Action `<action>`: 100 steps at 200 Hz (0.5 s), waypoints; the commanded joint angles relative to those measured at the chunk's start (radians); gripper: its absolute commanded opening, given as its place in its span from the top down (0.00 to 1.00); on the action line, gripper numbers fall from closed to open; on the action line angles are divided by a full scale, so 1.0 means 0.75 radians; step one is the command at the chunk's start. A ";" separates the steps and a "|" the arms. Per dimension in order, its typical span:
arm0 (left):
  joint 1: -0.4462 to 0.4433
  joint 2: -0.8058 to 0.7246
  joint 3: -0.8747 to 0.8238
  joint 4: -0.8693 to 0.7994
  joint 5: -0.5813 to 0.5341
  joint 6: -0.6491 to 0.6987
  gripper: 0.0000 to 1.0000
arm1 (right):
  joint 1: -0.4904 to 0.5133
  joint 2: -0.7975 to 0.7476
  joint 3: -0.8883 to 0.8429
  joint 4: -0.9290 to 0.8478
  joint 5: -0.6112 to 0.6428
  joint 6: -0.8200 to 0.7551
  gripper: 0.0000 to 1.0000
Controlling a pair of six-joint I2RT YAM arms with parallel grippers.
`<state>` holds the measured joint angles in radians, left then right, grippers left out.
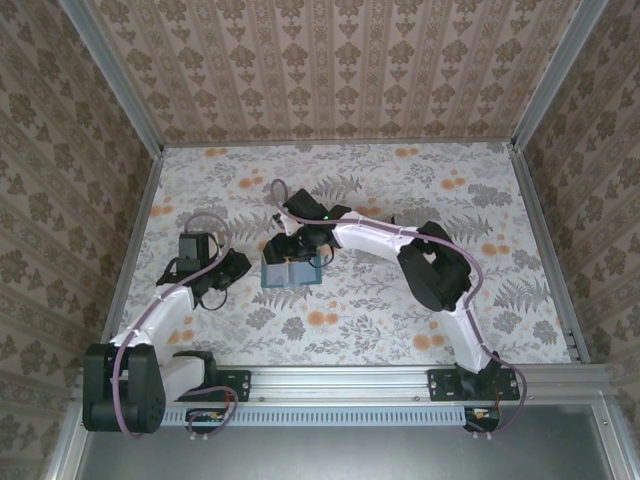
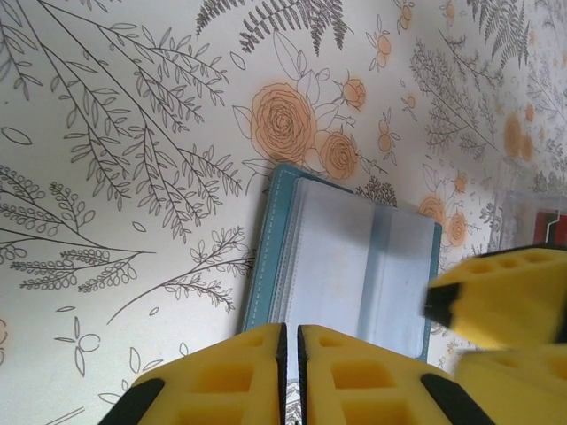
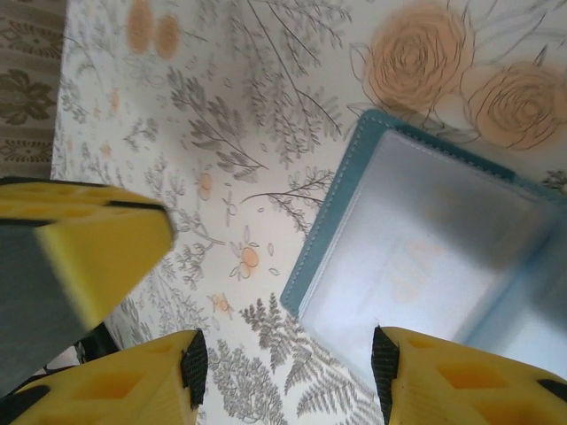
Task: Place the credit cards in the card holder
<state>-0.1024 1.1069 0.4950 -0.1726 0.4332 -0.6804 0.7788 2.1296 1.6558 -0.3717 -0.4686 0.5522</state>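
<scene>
I have the card holder [image 1: 290, 274] lying open like a book on the tabletop [image 1: 400, 320], about midway between the two arms. Its long axis runs left to right across my top view, and its spine points away from the bases.

The right gripper [image 3: 288, 376] hangs directly over it, at the far edge. Its jaws are spread with nothing between them, and the teal border and one pale inner panel sit just beneath the fingertips. That makes the right arm the nearer one, so I judge any next touch on the holder belongs to it.

The left gripper [image 2: 291, 341] is pressed together and empty. It sits off the holder's left side, near but apart, and in its own view the holder lies straight ahead of the fingertips.

Whether a credit card already sits behind the pale sleeves I cannot tell. A clear tray [image 2: 532, 199] with a red piece [image 2: 551, 227] inside lies just beyond the holder's right end. I can read no brand, label or writing on anything.
</scene>
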 commanded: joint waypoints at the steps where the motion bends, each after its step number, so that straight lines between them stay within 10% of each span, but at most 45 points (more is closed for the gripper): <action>1: -0.011 0.013 0.044 -0.016 0.050 0.034 0.85 | -0.051 -0.220 -0.069 -0.082 0.157 -0.094 0.44; 100: -0.444 0.463 0.541 0.013 -0.022 0.090 0.79 | -0.639 -0.763 -0.749 -0.052 0.325 -0.147 0.37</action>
<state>-0.3756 1.3666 0.7952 -0.1684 0.4213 -0.6537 0.3748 1.6291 1.1732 -0.3962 -0.2649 0.4660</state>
